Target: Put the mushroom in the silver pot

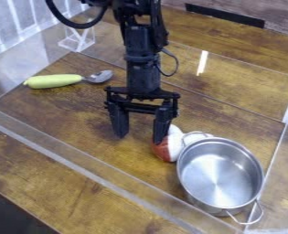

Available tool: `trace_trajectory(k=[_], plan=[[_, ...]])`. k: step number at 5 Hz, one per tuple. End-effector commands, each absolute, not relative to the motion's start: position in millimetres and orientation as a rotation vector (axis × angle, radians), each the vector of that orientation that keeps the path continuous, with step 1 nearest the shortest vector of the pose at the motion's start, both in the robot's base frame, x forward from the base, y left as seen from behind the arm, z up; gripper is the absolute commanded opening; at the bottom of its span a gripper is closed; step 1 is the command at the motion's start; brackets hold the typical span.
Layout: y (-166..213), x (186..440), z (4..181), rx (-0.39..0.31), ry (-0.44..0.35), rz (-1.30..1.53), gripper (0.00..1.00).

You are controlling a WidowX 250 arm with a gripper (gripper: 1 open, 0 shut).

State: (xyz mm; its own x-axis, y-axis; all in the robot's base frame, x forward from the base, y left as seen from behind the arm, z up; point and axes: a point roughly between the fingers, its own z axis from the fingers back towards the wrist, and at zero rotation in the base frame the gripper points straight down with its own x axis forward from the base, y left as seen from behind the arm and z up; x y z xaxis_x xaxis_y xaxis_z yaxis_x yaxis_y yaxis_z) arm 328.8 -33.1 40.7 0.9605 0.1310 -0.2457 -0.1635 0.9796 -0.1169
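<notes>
The mushroom (171, 144), reddish-brown cap with a white stem, lies on its side on the wooden table against the silver pot's left rim. The silver pot (220, 176) is a shallow round steel pot at the lower right, with nothing in it. My gripper (140, 125) hangs from the black arm just left of the mushroom, fingers pointing down and spread wide open with nothing between them. One finger (161, 123) stands close beside the mushroom's cap.
A small metal spoon with a long yellow-green handle (52, 80) lies at the left. Clear acrylic walls (60, 151) fence the table along the front and sides. A white rack (78, 35) stands at the back left.
</notes>
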Motion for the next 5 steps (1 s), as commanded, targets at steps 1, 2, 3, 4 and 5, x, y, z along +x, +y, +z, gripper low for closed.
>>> trace_trajectory(k=[1, 2, 3, 4, 5], plan=[[-53, 335, 54.5, -0.138, 0.169, 0.102, 0.00], [-69, 338, 50.5, -0.131, 0.164, 0.062, 0.00], [-75, 331, 50.3, -0.112, 0.159, 0.064, 1.00], [-80, 325, 50.6, -0.099, 0.154, 0.068, 1.00], [-86, 342, 51.7, -0.089, 0.146, 0.048, 0.00]])
